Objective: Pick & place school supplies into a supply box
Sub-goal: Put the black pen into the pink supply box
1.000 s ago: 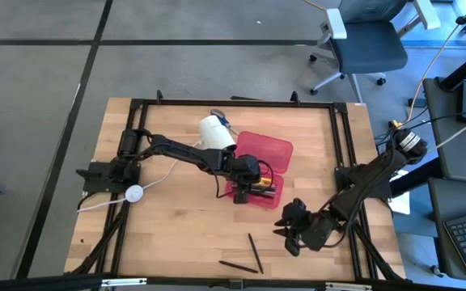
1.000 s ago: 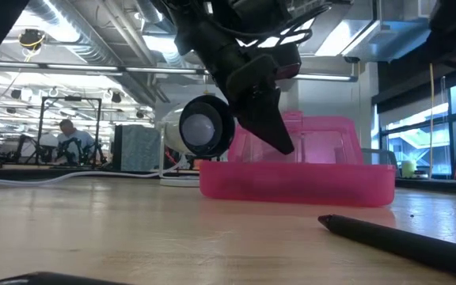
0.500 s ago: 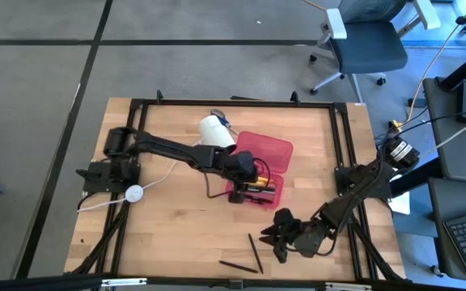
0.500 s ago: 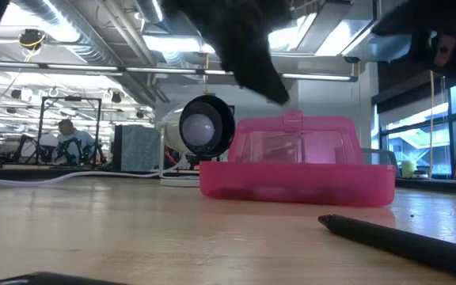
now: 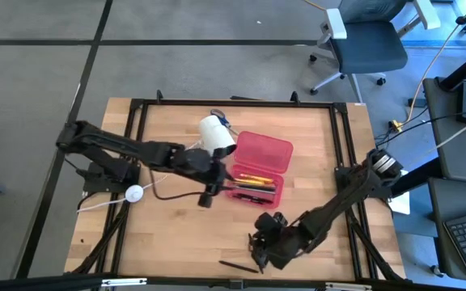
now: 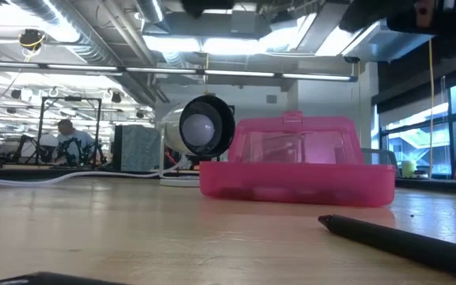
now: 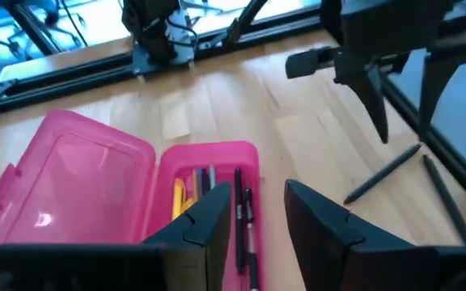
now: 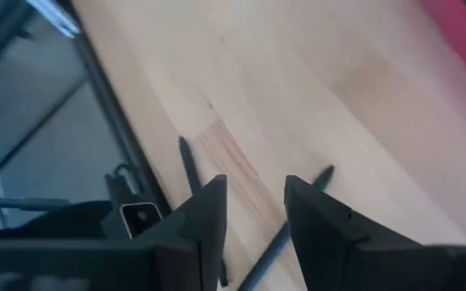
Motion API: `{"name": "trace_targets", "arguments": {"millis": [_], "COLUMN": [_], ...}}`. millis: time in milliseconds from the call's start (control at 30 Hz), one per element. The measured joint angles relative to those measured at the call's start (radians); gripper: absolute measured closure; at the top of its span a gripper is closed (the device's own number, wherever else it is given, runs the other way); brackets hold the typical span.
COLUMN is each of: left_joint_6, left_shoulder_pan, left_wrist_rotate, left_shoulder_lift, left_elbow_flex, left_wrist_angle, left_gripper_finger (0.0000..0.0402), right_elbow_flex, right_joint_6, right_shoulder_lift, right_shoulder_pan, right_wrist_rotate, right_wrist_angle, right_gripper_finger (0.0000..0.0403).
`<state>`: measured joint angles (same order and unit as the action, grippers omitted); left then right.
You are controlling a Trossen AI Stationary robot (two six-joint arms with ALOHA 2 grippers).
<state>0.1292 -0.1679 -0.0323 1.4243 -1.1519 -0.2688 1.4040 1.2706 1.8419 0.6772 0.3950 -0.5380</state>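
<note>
The pink supply box lies open on the table, its lid folded back. Several yellow and dark pens lie in its tray. Two black pens lie on the wood near the table's near edge; they also show in the right wrist view. My left gripper is open and empty, in the air just left of the tray. My right gripper is open and empty above the two loose pens.
A white cylinder with a white cable lies beside the box's far left corner. A black frame runs around the table. In the low view a black pen lies in front of the box.
My left gripper has risen from over the box's tray and drawn back toward the table's left edge, clear of the box. My right gripper has gone toward the table's left and near edges, to above the two loose black pens.
</note>
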Motion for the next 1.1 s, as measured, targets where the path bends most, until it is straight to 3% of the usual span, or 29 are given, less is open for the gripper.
{"name": "trace_targets", "arguments": {"millis": [233, 400, 733, 1100], "left_joint_6": [-0.087, -0.12, -0.115, -0.09], "left_shoulder_pan": [-0.052, -0.074, -0.093, -0.093], "left_wrist_rotate": [0.001, -0.002, -0.001, -0.001], "left_shoulder_lift": [-0.155, -0.214, -0.229, -0.229], "left_elbow_flex": [0.308, 0.424, 0.46, 0.46], "left_wrist_angle": [0.267, 0.32, 0.323, 0.325], "left_gripper_finger": [0.0288, 0.0291, 0.029, 0.0289], "right_elbow_flex": [0.188, 0.222, 0.223, 0.223], "right_joint_6": [0.097, 0.161, 0.263, 0.297], "right_shoulder_lift": [0.149, 0.225, 0.312, 0.32], "right_shoulder_pan": [-0.033, -0.055, -0.068, -0.067], "right_wrist_rotate": [-0.11, -0.16, -0.317, -0.319], "right_wrist_angle": [-0.202, -0.213, -0.185, -0.21], "right_gripper_finger": [0.0272, 0.0272, 0.0272, 0.0272]}}
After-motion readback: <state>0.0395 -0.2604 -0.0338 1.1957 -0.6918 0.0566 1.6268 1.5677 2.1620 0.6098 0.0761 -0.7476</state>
